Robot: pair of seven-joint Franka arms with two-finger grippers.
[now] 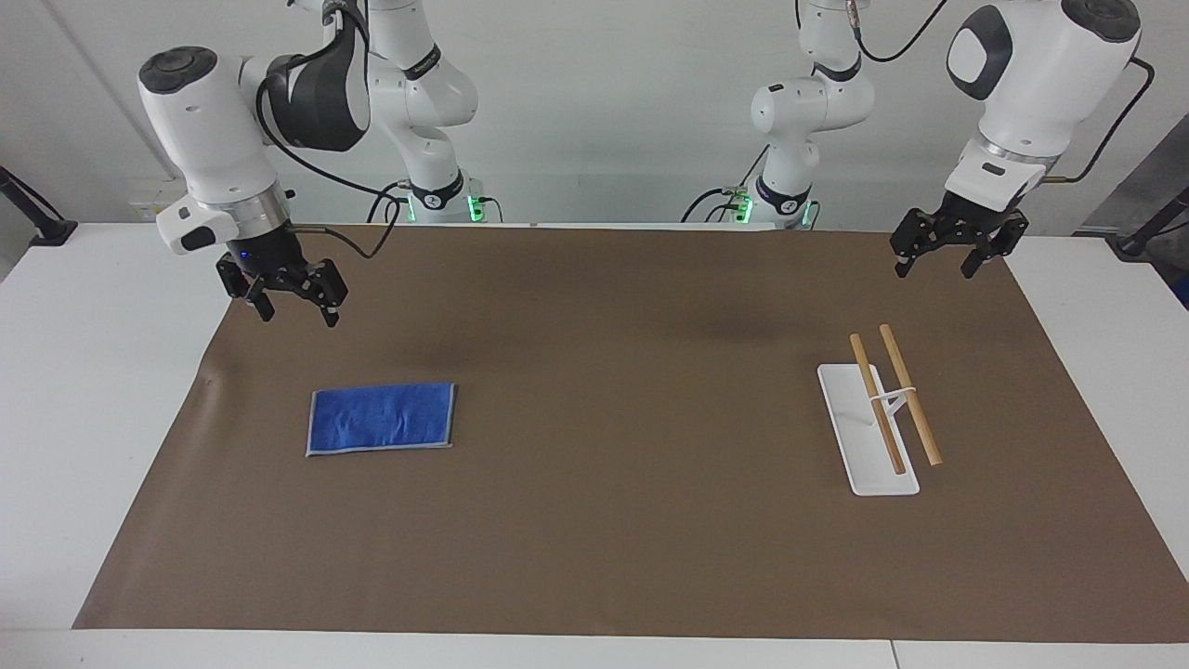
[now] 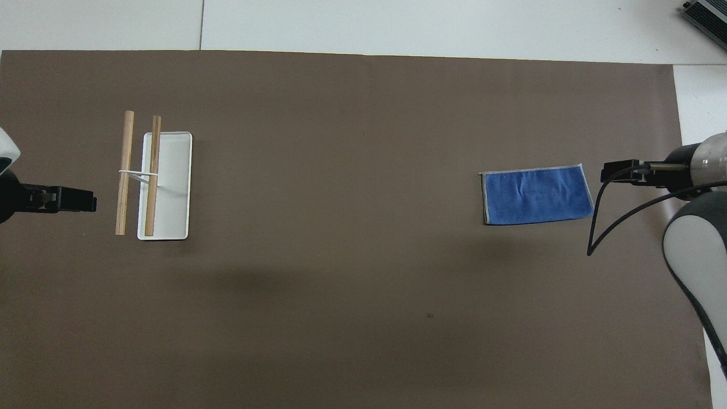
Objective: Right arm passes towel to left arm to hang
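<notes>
Both hands open | towel [image 1: 381, 418] flat on mat | no readable writing

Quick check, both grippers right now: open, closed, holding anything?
Left gripper: open, empty, in the air near the rack.
Right gripper: open, empty, above the mat by the towel.

Brown mat [image 1: 613, 520] covers white table [image 1: 84, 372]; pale wall [image 1: 604, 93].

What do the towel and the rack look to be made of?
Towel: soft fuzzy blue cloth, likely microfibre, with grey stitched edging.
Rack: two matte tan rods, apparently wood, on a smooth white base, plastic or painted metal.
</notes>
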